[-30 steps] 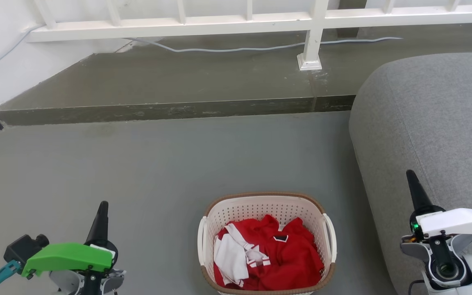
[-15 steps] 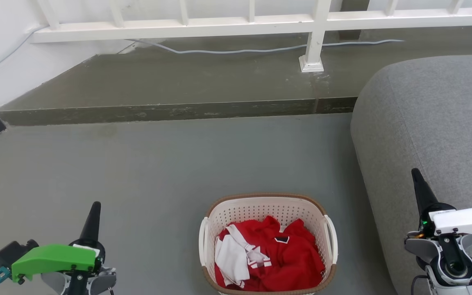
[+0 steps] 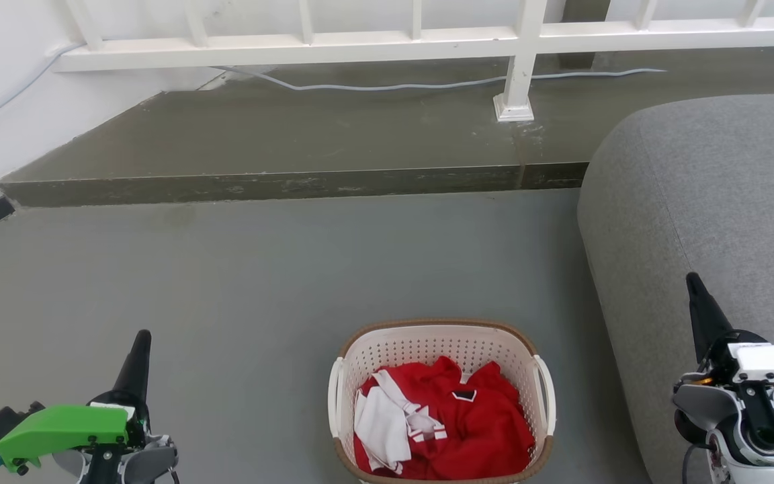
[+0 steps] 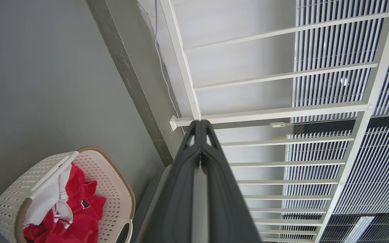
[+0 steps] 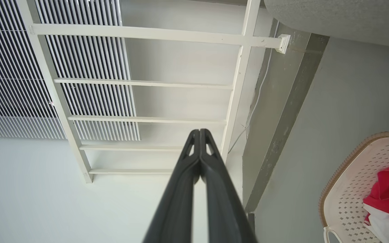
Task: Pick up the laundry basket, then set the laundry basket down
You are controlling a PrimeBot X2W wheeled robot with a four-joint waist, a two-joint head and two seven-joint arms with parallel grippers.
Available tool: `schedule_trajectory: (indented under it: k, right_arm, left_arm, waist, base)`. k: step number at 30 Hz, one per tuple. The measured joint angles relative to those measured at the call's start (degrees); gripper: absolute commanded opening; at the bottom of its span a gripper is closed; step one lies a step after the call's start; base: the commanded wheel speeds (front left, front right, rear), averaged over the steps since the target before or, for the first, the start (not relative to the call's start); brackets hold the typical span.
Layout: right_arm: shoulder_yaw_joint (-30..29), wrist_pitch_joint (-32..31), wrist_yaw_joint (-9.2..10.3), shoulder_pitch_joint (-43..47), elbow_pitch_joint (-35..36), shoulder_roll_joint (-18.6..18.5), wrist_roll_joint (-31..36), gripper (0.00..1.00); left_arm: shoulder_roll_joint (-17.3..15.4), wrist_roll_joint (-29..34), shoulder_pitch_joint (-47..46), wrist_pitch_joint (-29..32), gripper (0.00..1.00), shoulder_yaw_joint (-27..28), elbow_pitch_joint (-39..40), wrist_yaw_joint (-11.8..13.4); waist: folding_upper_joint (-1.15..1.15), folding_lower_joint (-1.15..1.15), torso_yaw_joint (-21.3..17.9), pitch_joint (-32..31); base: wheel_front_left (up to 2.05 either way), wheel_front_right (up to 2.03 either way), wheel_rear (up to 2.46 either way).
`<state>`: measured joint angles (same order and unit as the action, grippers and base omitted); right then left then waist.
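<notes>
The laundry basket (image 3: 427, 346) stands on the grey floor at the bottom centre of the head view, cream and perforated with a brown rim and white loop handles, holding red and white clothes (image 3: 467, 423). My left gripper (image 3: 143, 334) is shut and empty, well to the basket's left. Well off to the basket's right, beside the sofa, my right gripper (image 3: 692, 277) is shut and empty too. In the left wrist view the shut gripper (image 4: 200, 122) points at the railing, with the basket (image 4: 108, 182) at lower left. The right wrist view has the shut gripper (image 5: 199, 131) centred and the basket (image 5: 353, 175) at lower right.
A grey sofa (image 3: 716, 202) bulks along the right side, close to the basket. A raised concrete step (image 3: 279, 181) crosses the floor beyond, carrying a white railing (image 3: 360, 44) and a loose cable (image 3: 387, 86). Open floor (image 3: 226, 282) lies left of and beyond the basket.
Both grippers have drifted outward, away from the basket, the left one further left and the right one further right. The head camera has shifted slightly; the basket has stayed put on the floor.
</notes>
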<state>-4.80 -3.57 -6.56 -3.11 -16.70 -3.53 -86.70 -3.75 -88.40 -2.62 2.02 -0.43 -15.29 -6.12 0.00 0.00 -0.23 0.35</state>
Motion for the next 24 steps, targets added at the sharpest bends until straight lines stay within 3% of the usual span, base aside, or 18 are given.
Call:
schedule_trajectory:
  k: [10, 24]
  right_arm:
    - [-1.6, -1.58, -0.16, -0.05, 0.35, 0.36, -5.68, 0.0]
    - [-1.7, -1.62, -0.23, -0.21, 0.42, 0.41, -5.68, 0.0]
  left_arm:
    - [-0.25, -6.08, -0.06, 1.47, 0.0, 1.45, -0.27, -0.49]
    - [-0.26, -6.55, -0.1, 1.47, 0.0, 1.55, -0.48, -0.51]
  waist:
    - [0.0, 0.0, 0.22, -0.19]
    - [0.0, 0.0, 0.22, -0.19]
  base:
    - [0.0, 0.0, 0.0]
    - [0.0, 0.0, 0.0]
